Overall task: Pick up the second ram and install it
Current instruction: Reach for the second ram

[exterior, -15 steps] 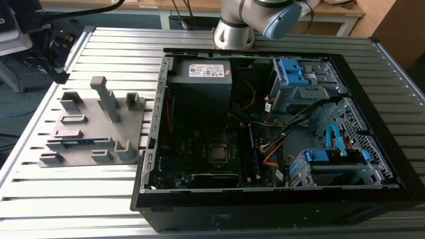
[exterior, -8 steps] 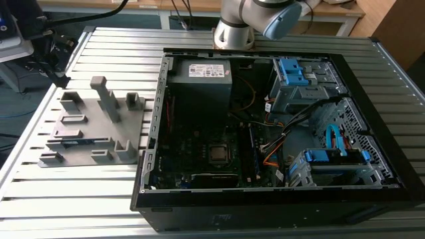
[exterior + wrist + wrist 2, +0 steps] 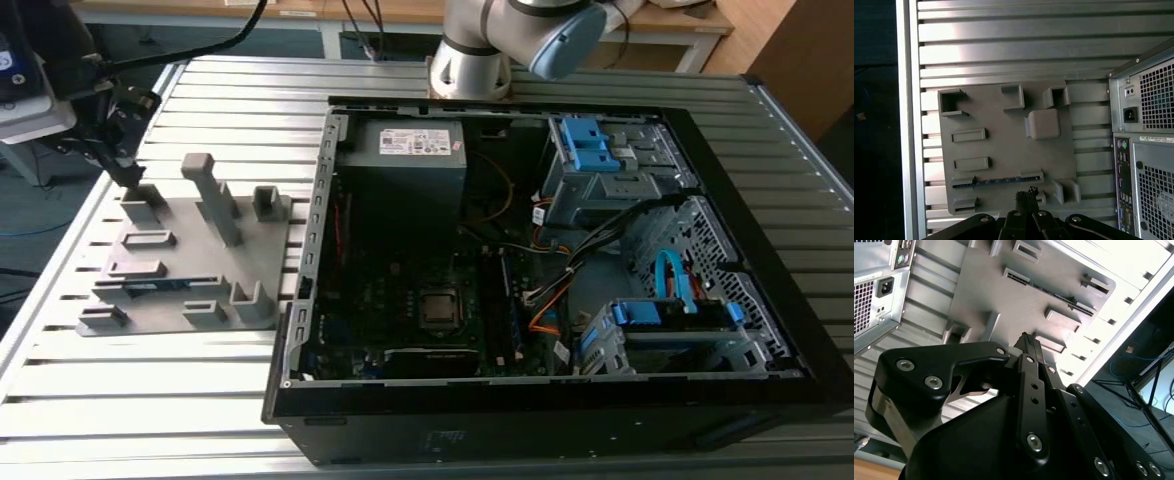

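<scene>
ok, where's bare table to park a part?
Bare table slats at the exterior view's lower left, bordered by the grey fixture and PC case; another strip between fixture and arm base. Crowded: inside the case, and the fixture's posts by the gripper.

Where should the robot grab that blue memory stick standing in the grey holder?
Probably its middle, pinched across the thin faces from straight above. The second ram stands on edge in the grey fixture, brackets hugging both ends, leaving the top edge between them free.
</scene>
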Robot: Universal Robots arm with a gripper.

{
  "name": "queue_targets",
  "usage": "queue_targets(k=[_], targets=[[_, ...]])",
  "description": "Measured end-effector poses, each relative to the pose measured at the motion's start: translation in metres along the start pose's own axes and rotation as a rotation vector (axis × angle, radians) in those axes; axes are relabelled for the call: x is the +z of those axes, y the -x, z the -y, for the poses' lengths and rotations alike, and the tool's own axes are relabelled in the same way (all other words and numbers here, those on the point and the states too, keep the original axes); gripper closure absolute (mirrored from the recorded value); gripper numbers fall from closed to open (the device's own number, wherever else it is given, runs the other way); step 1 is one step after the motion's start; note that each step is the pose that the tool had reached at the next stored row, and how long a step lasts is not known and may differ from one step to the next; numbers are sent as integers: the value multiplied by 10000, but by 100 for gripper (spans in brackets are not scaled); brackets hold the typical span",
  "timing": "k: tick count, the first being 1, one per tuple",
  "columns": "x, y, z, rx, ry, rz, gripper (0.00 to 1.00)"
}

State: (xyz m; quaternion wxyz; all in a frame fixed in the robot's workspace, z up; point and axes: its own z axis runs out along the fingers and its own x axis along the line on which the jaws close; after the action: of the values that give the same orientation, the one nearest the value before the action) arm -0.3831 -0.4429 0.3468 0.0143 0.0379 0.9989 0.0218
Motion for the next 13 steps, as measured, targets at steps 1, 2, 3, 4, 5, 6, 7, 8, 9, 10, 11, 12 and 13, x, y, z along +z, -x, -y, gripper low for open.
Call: queue_targets(k=[1, 2, 3, 4, 5, 6, 7, 8, 9, 10, 11, 12, 13], targets=[[14, 0, 6, -1, 0, -1, 90], [28, 0, 12, -1, 0, 0, 90], [40, 0, 17, -1, 0, 0, 90], [53, 0, 23, -1, 0, 0, 90], [66, 0, 29, -1, 0, 1, 90], [79, 0, 34, 0, 1, 1, 90], [92, 0, 39, 0, 0, 0, 90], [107, -1, 44, 0, 0, 0, 90], [123, -1, 49, 0, 0, 0, 90], [137, -1, 54, 0, -1, -1, 90], [151, -1, 58, 0, 0, 0, 90], [166, -1, 63, -1, 0, 0, 90], [180, -1, 68, 0, 0, 0, 90]])
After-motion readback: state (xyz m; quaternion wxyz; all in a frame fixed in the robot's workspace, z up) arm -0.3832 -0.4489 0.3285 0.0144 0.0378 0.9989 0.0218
